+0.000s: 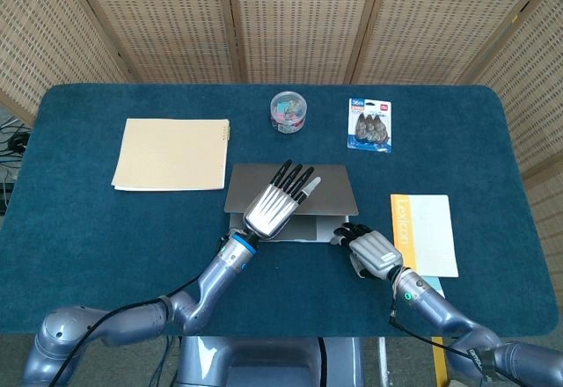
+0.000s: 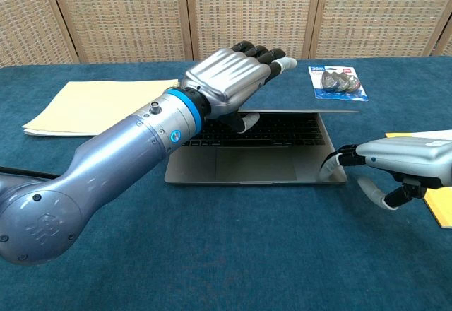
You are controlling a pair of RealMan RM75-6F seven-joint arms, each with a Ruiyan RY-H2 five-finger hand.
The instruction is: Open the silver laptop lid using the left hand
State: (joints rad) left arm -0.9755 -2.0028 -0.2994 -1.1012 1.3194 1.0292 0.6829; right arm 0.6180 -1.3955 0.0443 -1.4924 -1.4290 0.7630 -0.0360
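The silver laptop (image 1: 332, 192) lies at the table's middle with its lid (image 2: 332, 111) raised a little, so the keyboard and base (image 2: 258, 164) show in the chest view. My left hand (image 1: 274, 207) (image 2: 226, 78) holds the lid's front edge: the fingers lie flat on top and the thumb (image 2: 247, 121) sits underneath, over the keys. My right hand (image 1: 369, 251) (image 2: 402, 162) is at the laptop's front right corner, holding nothing. Its fingertips (image 2: 337, 159) touch the base there.
A beige folder (image 1: 171, 154) lies at the left. A round clear box of clips (image 1: 288, 111) and a blister pack (image 1: 369, 123) sit behind the laptop. A yellow-edged booklet (image 1: 431, 229) lies to the right of my right hand. A wicker screen stands behind the table.
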